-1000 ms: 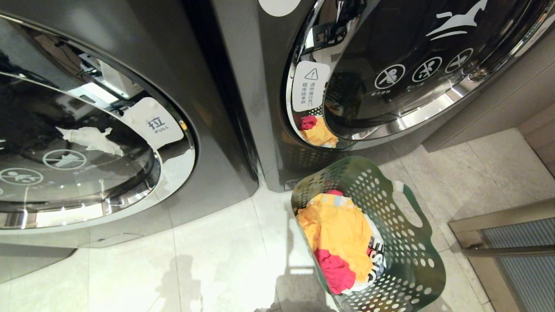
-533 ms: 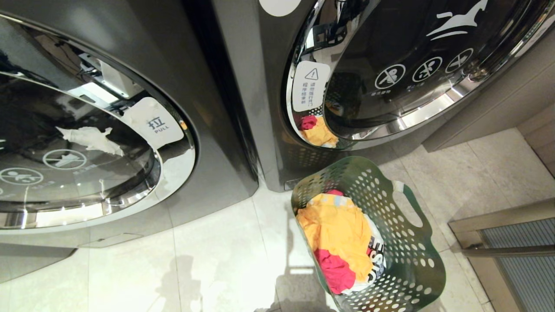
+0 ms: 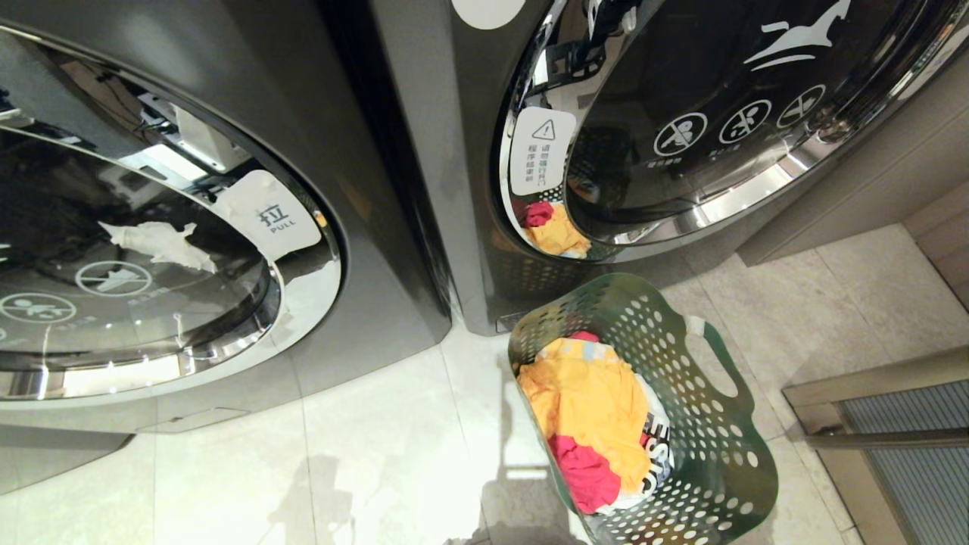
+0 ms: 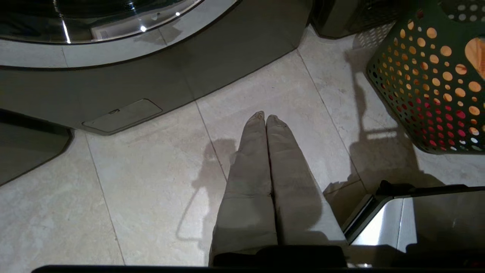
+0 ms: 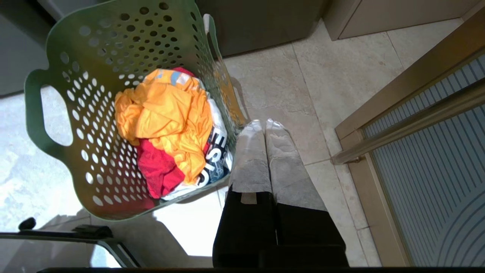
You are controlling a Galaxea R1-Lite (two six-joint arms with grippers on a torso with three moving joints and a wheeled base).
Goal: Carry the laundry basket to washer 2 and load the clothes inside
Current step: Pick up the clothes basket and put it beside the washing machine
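Since the basket (image 3: 666, 424) stands on the floor by the washer (image 3: 189, 250), clothes (image 3: 590, 409) inside, neither arm needs a grip. Both the left gripper (image 4: 265, 117) and right gripper (image 5: 264, 124) hang pressed together, empty, above the tiles.

Both washers (image 3: 394, 189) cut off at frame edges; no number labels readable.

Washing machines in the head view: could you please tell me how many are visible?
2: one grey washer on the left, another right of it, behind the laundry basket. More may stand outside the view.
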